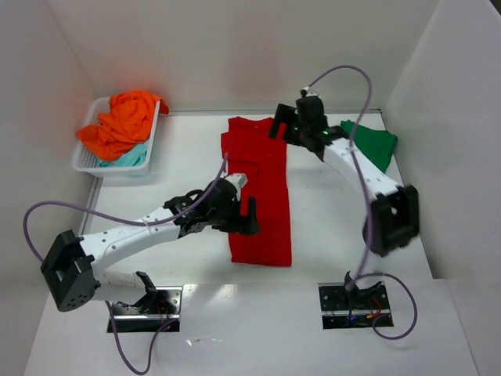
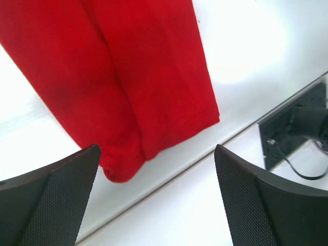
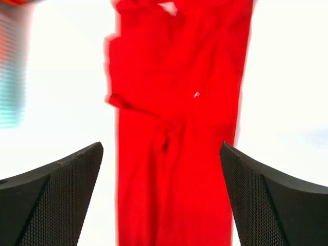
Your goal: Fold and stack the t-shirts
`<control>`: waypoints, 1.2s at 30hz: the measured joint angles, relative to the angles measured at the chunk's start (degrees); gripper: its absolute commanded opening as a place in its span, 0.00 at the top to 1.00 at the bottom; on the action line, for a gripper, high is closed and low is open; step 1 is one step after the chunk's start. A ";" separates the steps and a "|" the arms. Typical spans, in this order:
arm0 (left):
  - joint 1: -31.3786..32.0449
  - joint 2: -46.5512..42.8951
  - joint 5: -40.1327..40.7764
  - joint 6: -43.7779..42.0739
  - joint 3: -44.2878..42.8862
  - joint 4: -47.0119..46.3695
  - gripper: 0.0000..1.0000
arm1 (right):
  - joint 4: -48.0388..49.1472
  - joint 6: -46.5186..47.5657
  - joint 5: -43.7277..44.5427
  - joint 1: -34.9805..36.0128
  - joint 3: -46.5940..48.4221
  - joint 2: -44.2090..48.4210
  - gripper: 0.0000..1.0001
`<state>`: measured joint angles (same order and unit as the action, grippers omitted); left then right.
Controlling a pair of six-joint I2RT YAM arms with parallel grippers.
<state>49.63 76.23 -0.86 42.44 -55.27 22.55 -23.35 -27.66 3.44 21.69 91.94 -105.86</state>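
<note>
The large red t-shirt [image 1: 262, 196] lies on the table as a long narrow strip running from far to near. My left gripper [image 1: 250, 218] hovers at its left edge near the near end, open and empty. In the left wrist view [image 2: 156, 205] the shirt's near end [image 2: 143, 82] lies ahead of the spread fingers [image 2: 51, 200]. My right gripper [image 1: 280, 130] is over the shirt's far end, open and empty. In the right wrist view [image 3: 161, 200] the red cloth [image 3: 179, 128] lies below, between the fingers. The dark green t-shirt [image 1: 374, 142] lies at the back right.
A white lattice basket [image 1: 88, 160] at the back left holds the orange t-shirt [image 1: 121, 124] over a pale teal one [image 1: 135, 157]. White walls close the left, back and right sides. The right arm's base plate [image 2: 294, 128] shows in the left wrist view.
</note>
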 measured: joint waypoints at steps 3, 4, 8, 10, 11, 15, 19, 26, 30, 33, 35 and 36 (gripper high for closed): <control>-0.70 -3.13 -0.50 2.16 3.63 -0.94 0.01 | 3.74 -2.03 -1.03 0.02 -12.39 16.13 0.00; -1.03 -3.72 -0.63 2.86 5.01 -1.27 0.01 | 4.68 -3.02 -1.27 0.09 -16.50 20.61 0.00; -1.70 -3.89 -0.31 4.28 8.76 -0.66 0.01 | 6.27 -7.82 -1.51 2.16 -34.86 35.63 0.03; -1.70 -3.89 0.44 4.50 9.49 0.07 0.01 | 5.66 -10.67 -1.62 4.59 -42.75 39.52 0.03; -1.70 -3.91 0.85 4.52 9.68 0.35 0.01 | 4.63 -12.35 -1.68 6.10 -46.45 40.89 0.03; -1.70 -5.29 1.86 5.55 11.23 0.39 0.01 | 2.19 -18.62 -2.08 11.76 -57.07 45.86 0.03; -1.70 -9.97 2.38 7.45 14.40 0.20 0.01 | 0.42 -24.46 -2.86 15.69 -64.06 52.85 0.04; -1.70 -14.23 2.38 10.29 18.29 -0.48 0.01 | -4.15 -28.61 -5.01 17.11 -70.90 63.95 0.10; -1.70 -13.35 2.23 10.64 19.28 -0.76 0.01 | -4.24 -30.18 -6.56 17.11 -73.92 65.96 0.13; -1.70 -9.86 1.73 10.80 19.28 -1.44 0.01 | -3.96 -30.95 -7.37 17.14 -75.38 64.32 0.16; -1.70 -6.97 1.33 10.78 19.28 -1.79 0.01 | -2.86 -31.32 -7.63 17.14 -75.52 63.34 0.18; -1.70 -5.75 1.07 10.73 19.28 -1.90 0.01 | -2.60 -31.30 -7.76 17.16 -75.52 63.14 0.18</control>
<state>47.92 70.48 0.21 53.17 -35.99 20.64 -25.96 -58.96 -4.32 38.85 16.43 -42.72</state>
